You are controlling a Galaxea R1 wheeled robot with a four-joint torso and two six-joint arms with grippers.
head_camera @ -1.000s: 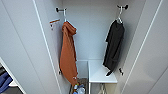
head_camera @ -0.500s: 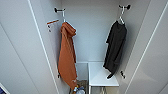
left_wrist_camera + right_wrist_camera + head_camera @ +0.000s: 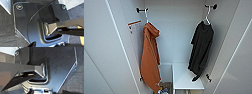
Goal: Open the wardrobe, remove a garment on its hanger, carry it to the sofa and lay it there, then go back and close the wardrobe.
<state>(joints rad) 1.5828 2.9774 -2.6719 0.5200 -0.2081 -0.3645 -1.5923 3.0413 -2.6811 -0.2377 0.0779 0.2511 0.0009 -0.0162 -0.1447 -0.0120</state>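
The wardrobe (image 3: 106,50) is open, so that step looks done; the garment (image 3: 201,50) hangs inside on its hanger (image 3: 207,18), not taken out or carried to the sofa. It is black, soft and floppy; an orange hooded coat (image 3: 150,60) hangs beside it. I cannot tell each pincer's state, or how near the garment is.

Inside the wardrobe (image 3: 179,37), a low white shelf (image 3: 184,80) — the black garment's (image 3: 201,47) hem reaches its top.
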